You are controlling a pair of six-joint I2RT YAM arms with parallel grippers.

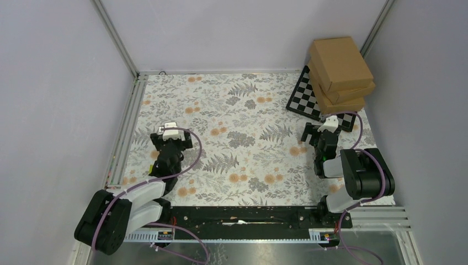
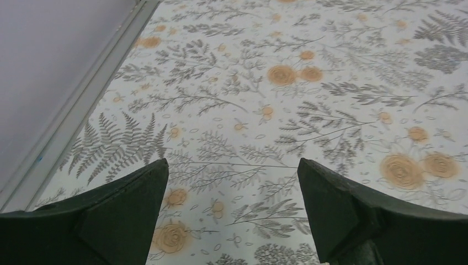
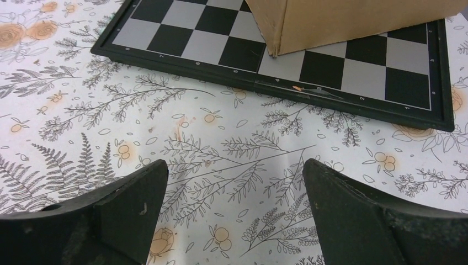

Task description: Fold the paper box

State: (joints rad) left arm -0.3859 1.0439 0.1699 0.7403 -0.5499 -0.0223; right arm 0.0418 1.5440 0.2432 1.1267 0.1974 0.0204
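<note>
Floral cloth (image 1: 248,110) covers the table; the left gripper (image 2: 233,168) and right gripper (image 3: 235,168) gape wide, holding nothing. Brown boxes (image 1: 339,63) sit stacked on the chessboard (image 1: 302,100) far right; which one is the paper box cannot be told.

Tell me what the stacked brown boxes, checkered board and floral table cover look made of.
Stacked brown boxes: matte cardboard, by kraft colour and creased edges.
Black-and-silver checkered board: probably plastic or coated board; slight sheen, raised black rim.
Floral table cover: matte printed sheet; cloth or vinyl unclear.

Bright, even diffuse light, faint soft shadows, wrist views slightly soft along the bottom edge
</note>
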